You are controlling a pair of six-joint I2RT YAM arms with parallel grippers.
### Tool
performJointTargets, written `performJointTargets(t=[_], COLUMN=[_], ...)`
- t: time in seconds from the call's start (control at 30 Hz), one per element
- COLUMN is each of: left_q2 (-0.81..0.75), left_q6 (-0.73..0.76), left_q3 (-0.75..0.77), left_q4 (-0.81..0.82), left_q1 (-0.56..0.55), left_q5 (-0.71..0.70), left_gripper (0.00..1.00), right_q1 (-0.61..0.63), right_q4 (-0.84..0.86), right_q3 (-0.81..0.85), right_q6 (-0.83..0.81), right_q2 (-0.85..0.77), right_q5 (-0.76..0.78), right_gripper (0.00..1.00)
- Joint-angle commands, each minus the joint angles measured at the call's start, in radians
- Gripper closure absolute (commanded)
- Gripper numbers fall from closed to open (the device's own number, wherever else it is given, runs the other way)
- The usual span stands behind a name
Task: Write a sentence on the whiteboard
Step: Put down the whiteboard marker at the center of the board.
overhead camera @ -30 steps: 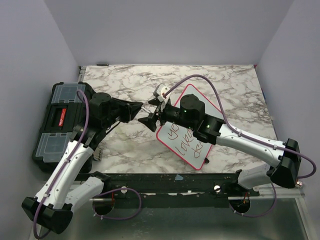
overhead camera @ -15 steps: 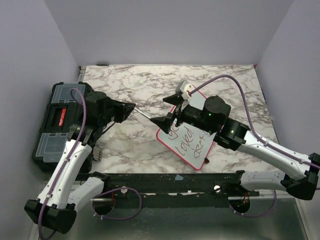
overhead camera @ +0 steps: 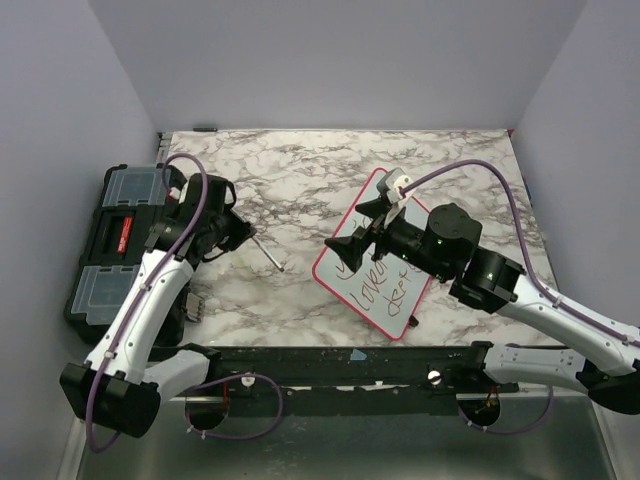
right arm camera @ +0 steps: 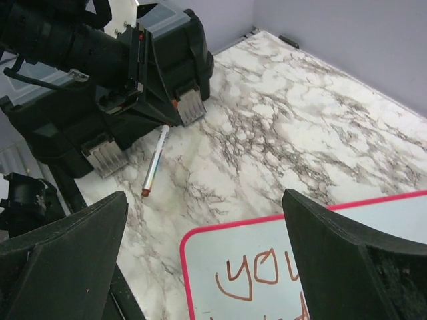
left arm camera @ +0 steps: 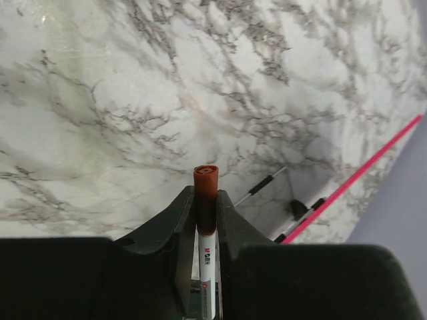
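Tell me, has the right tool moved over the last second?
Yes. The right tool drew back rightward, from the marble left of the whiteboard to over its left edge.

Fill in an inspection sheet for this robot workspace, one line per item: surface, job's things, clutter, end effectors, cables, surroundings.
Surface: marble-patterned table, flat.
Job's things: whiteboard with a red frame lies at an angle on the table, with red handwriting on it; a marker with a red end is off the board.
Clutter: black toolbox at the table's left edge.
End effectors: left end effector shut on the marker, near the toolbox; right end effector open and empty, above the board's corner.
Cables: purple cables run along both arms and loop freely above them.
Surroundings: plain pale walls on three sides.
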Motion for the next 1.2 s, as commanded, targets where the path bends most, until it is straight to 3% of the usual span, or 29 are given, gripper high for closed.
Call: performJointTargets(t=[0.0, 0.4, 1.07, 1.17], left_q2=[0.065, 0.226, 0.541, 0.551], left_q6=[0.217, 0.316, 0.35, 0.355], left_q3=[0.003, -0.137, -0.134, -0.148], left_q4=[-0.073, 0.048, 0.227, 0.264], left_q1=[0.007, 0.001, -0.152, -0.169], left_q5=[0.006, 0.022, -0.025, -0.028], left_gripper=[1.0, 1.0, 1.0, 0.91], right_q1=[0.002, 0.002, 0.003, 0.002], right_q4=[-0.068, -0.121, -0.206, -0.226], right_q3=[-0.021, -0.075, -0.221, -0.231], right_q6=[0.031, 0.075, 0.179, 0.18], right_q2=[-0.028, -0.108, -0.301, -0.329], right_q5=[0.06, 0.136, 0.453, 0.487], right_gripper=[0.0, 0.0, 0.0, 0.0])
